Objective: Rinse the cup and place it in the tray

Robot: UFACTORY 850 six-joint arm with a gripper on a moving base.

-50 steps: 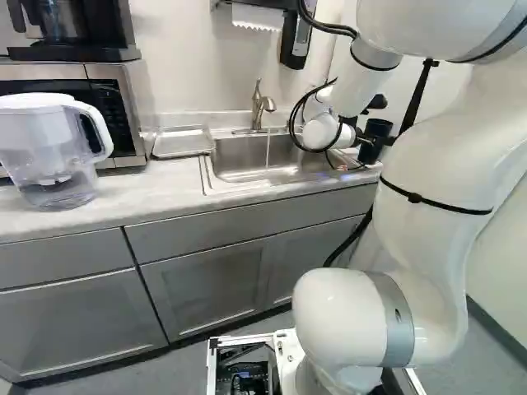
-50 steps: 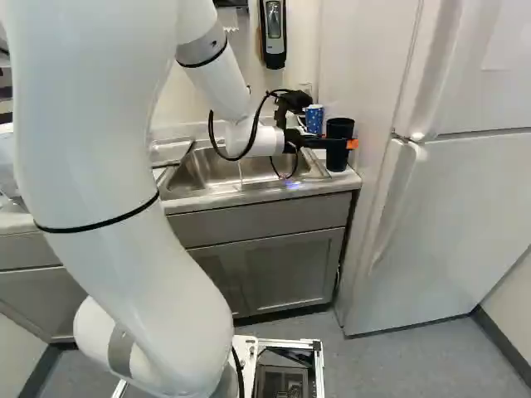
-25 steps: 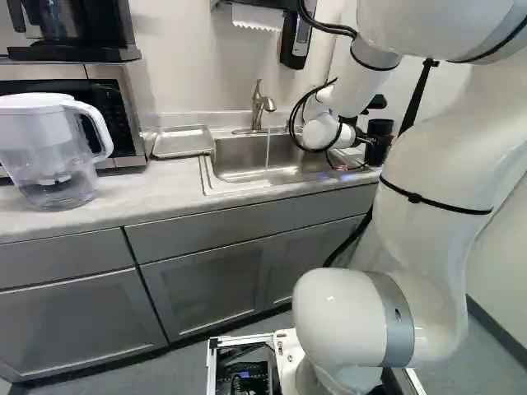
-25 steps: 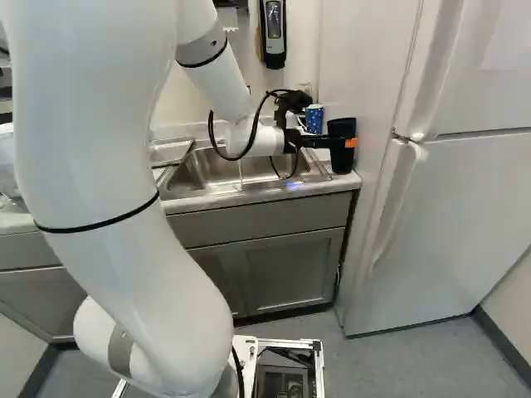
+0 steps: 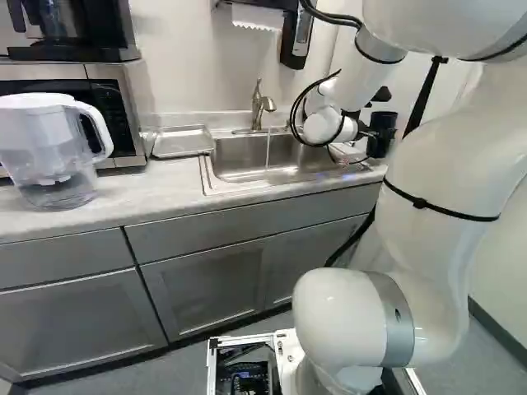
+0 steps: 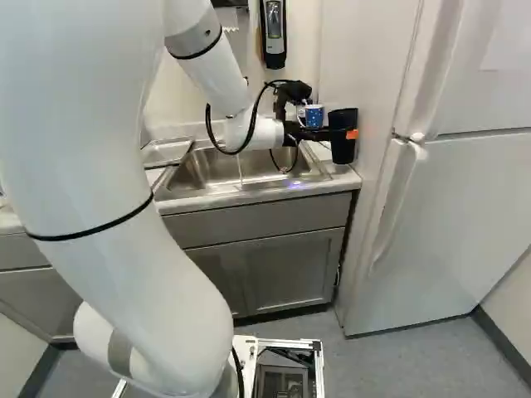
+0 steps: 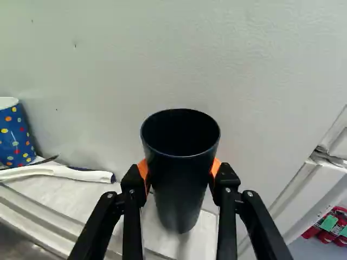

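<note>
In the right base view my gripper (image 6: 348, 134) holds a tall black cup (image 6: 343, 151) at the right end of the counter. Both orange-padded fingers press the cup from two sides in the wrist view, so the gripper (image 7: 180, 172) is shut on the black cup (image 7: 179, 189). The cup is upright, mouth up, and appears raised a little off the counter. A metal tray (image 5: 182, 141) lies left of the sink (image 5: 239, 158) in the left base view. Water (image 5: 268, 151) runs from the faucet (image 5: 260, 105) into the sink.
A dotted blue paper cup (image 7: 15, 135) and a white-handled utensil (image 7: 59, 172) stand and lie beside the black cup. The fridge (image 6: 452, 224) rises to the right. Far left are a water pitcher (image 5: 53, 156) and microwave (image 5: 123, 123).
The fingers have closed on the black cup. Arm and cup have since shifted slightly upward, the cup moving with the gripper. The base has not moved.
</note>
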